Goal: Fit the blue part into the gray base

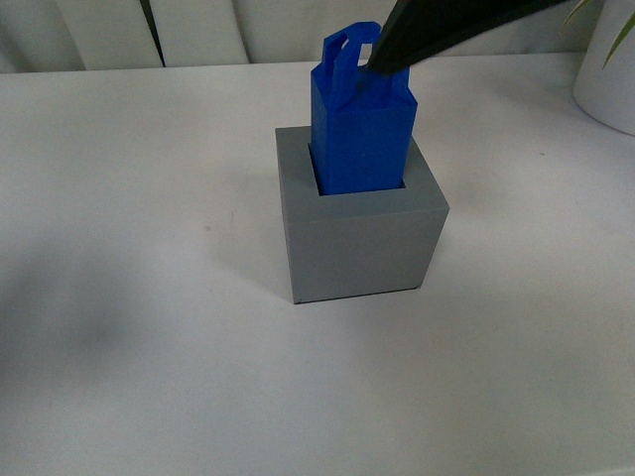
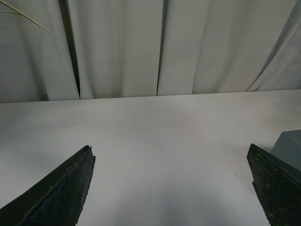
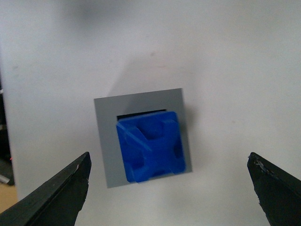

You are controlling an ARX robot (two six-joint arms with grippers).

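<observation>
The blue part (image 1: pixel 361 129) stands upright in the square recess of the gray base (image 1: pixel 362 243) in the middle of the white table, its loop handles sticking up above the rim. In the right wrist view the blue part (image 3: pixel 150 145) sits inside the gray base (image 3: pixel 106 141), seen from above. My right gripper (image 3: pixel 169 188) is open and empty, near the top of the part, its fingers far apart on either side. A dark finger (image 1: pixel 437 30) of it shows just above the handles in the front view. My left gripper (image 2: pixel 171 188) is open and empty over bare table, with a corner of the gray base (image 2: pixel 288 149) beside one finger.
A white pot (image 1: pixel 607 74) with green leaves stands at the back right of the table. White curtains (image 2: pixel 141 47) hang behind the table's far edge.
</observation>
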